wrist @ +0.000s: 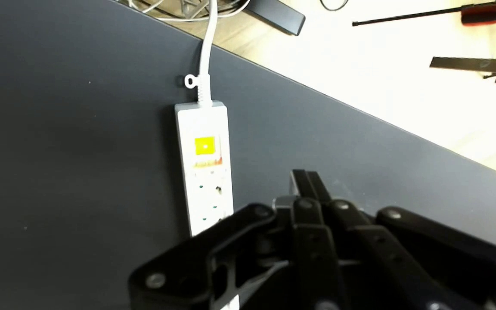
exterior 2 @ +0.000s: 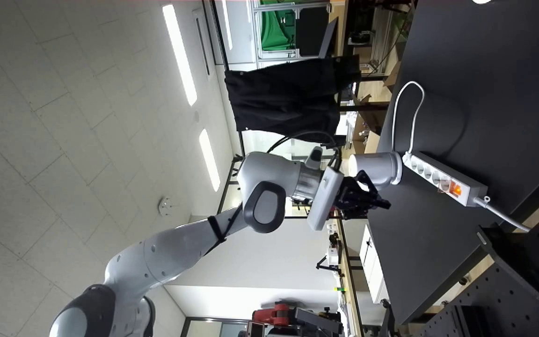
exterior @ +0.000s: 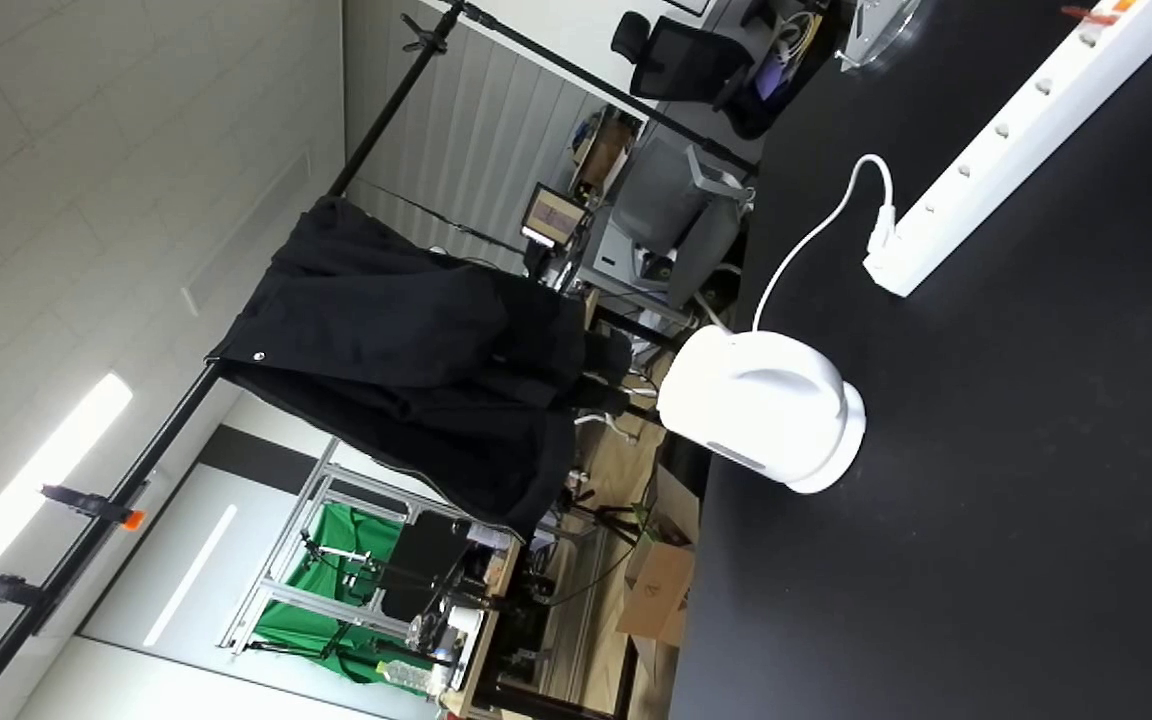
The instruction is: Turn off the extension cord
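Black and jointed, the two-fingered metal gripper [wrist: 307, 174] stands at the bottom of the wrist view, its tips pressed together with no gap to be seen and nothing visible in its hold. Beside it, apart from the tips, the long, narrow white plastic extension cord [wrist: 207, 178] lies on a matte black tabletop [wrist: 80, 181]; its small square yellow-orange switch [wrist: 205, 145] sits near the end where a white supply cable [wrist: 207, 49] leaves. I judge this the approach, with the press not yet made. Next, the joined tips should come over the switch and push down on one half; which half means off I cannot tell. Count: one gripper, one extension cord, one switch, one supply cable.

In an exterior view, one grey-white, jointed arm [exterior 2: 180, 243] holds the gripper above the tabletop, well apart from the extension cord.

In an exterior view, one rounded white plastic kettle [exterior: 756, 425] stands on the tabletop, and one white plug [exterior: 882, 228] sits at the extension cord's end away from the switch. The gripper is out of this frame.
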Available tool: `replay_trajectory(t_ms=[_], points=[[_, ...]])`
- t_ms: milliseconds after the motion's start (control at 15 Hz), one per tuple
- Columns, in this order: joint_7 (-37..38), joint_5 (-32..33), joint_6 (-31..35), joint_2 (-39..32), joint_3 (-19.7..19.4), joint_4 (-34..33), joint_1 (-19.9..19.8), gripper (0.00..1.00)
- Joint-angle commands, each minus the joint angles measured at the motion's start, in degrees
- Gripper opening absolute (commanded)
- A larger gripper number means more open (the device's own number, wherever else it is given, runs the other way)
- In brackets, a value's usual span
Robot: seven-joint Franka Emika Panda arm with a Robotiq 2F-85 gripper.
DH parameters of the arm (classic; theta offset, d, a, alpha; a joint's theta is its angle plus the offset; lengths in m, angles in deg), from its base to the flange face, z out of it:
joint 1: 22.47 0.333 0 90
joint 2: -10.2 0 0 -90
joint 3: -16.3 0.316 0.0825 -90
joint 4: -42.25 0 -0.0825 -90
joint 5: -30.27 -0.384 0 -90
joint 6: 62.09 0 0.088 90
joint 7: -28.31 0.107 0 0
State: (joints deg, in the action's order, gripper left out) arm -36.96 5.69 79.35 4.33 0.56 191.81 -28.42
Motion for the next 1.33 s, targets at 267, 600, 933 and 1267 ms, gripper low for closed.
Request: replay_trajectory(t_ms=[267, 600, 933, 1267], points=[[0.0, -1.2, 4.6, -9.8, 7.7, -2.5, -7.0, 0.01], [0.2, -1.1, 4.7, -11.0, 7.9, -3.5, -7.3, 0.01], [-2.9, -5.3, 7.2, -13.1, 11.7, -3.7, -9.9, 0.0], [-7.5, -10.7, 15.3, -17.4, 17.6, -4.3, -14.0, 0.0]])
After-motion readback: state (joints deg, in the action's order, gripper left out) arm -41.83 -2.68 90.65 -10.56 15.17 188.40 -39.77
